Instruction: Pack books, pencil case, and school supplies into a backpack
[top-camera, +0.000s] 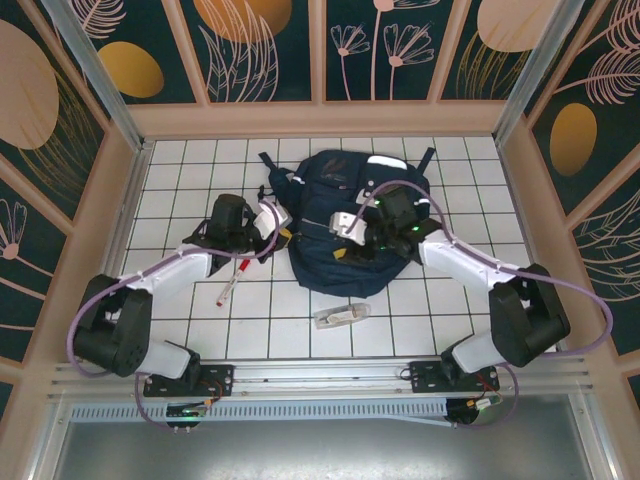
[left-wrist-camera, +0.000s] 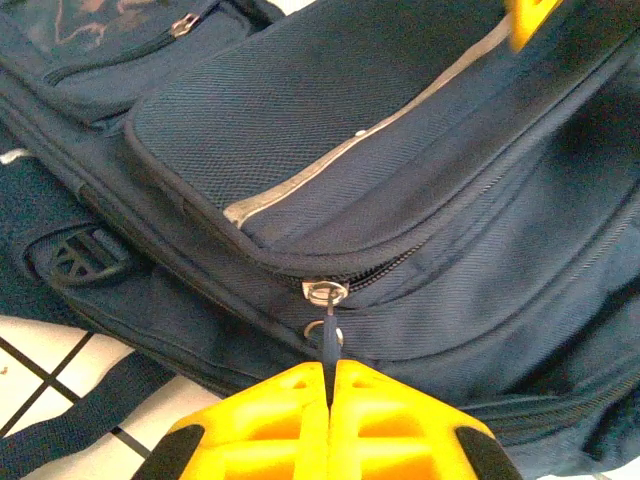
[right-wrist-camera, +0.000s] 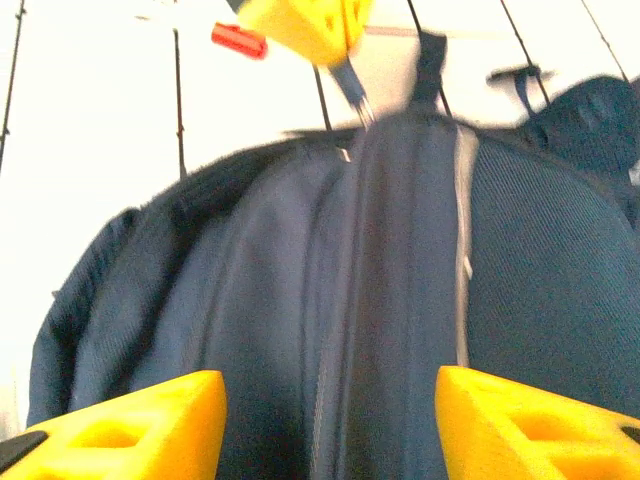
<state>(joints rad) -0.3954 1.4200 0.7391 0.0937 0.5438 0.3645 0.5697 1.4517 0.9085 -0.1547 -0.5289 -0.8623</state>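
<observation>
Left gripper (top-camera: 280, 233), seen from above, sits at the backpack's (top-camera: 340, 185) left edge. The right gripper (top-camera: 343, 236) is over its middle, apparently to steady it. The marker (top-camera: 230, 285) and clear case (top-camera: 341, 315) lie near, not yet packed.

Left wrist view: the jaws are pressed together, pinching the zip pull (left-wrist-camera: 329, 345), likely to draw a compartment open.

Right wrist view: the fingers (right-wrist-camera: 130, 420) are spread above the backpack's zip seam (right-wrist-camera: 335, 300), gripping nothing.

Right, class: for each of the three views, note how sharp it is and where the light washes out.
Top external: sharp, evenly lit, faint shadows on the table. Left wrist: backpack weave crisp, left gripper, pinching the zip pull, slightly soft. Right wrist: blurred throughout, table blown out to white, right gripper fuzzy-edged.
</observation>
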